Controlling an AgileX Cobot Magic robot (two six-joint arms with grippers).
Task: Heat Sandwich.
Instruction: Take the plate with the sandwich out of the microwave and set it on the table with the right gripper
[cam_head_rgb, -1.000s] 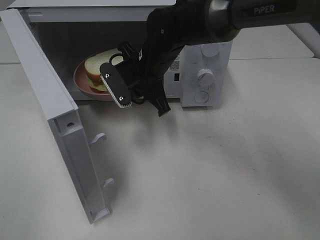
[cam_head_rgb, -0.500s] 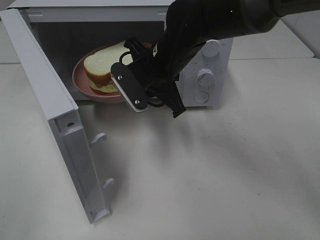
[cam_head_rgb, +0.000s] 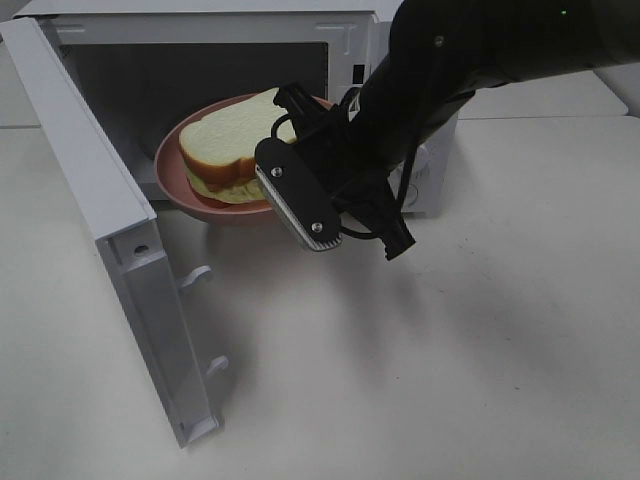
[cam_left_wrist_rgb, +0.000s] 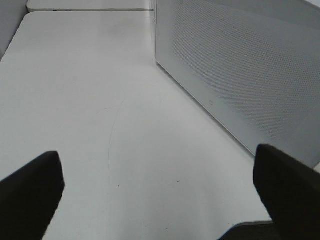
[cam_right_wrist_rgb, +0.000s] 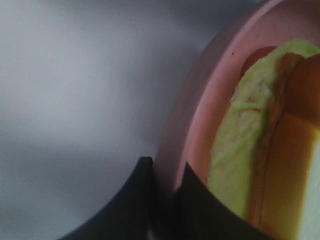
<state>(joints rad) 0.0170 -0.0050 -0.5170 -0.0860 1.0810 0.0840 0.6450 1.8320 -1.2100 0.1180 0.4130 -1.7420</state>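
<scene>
Exterior high view: a white box-shaped microwave oven (cam_head_rgb: 400, 60) stands on the pale tabletop (cam_head_rgb: 480, 340), its door (cam_head_rgb: 110, 240) swung open. At its mouth the black right gripper (cam_right_wrist_rgb: 162, 190) pinches the rim of a round pink plate (cam_head_rgb: 185, 185) between narrow jaws. On the plate lies the sandwich (cam_head_rgb: 235, 145): pale tan bread slices, yellowish-green filling showing at the edge. The left gripper (cam_left_wrist_rgb: 160, 192), jaws spread wide, holds nothing above the table.

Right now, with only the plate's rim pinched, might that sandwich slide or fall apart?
Possibly. The sandwich lies loose on the plate, so a tilt could slide it. Its stacked layers look soft and may shift. The right gripper holds just the rim.
</scene>
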